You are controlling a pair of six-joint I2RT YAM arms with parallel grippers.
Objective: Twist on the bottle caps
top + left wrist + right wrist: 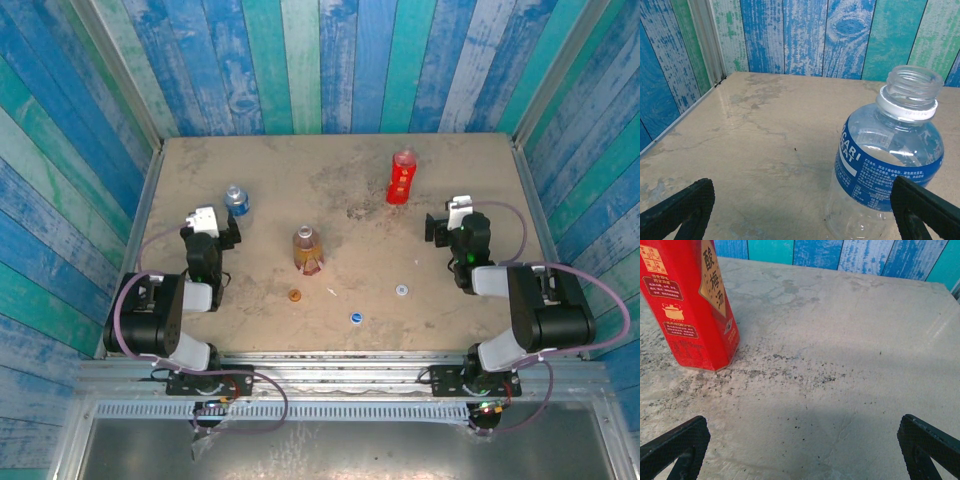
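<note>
Three uncapped bottles stand upright on the table. The clear bottle with a blue label (236,199) (887,165) is just ahead of my left gripper (213,222) (805,212), which is open and empty. The amber tea bottle (307,249) stands mid-table. The red bottle (402,177) (687,302) stands at the back right, ahead and left of my open, empty right gripper (452,220) (802,452). Three loose caps lie near the front: orange cap (294,295), blue cap (355,318), white cap (401,291).
The tan table (340,165) is boxed in by blue and green plank walls (330,60) at the back and both sides. A small white scrap (332,293) lies between the orange and white caps.
</note>
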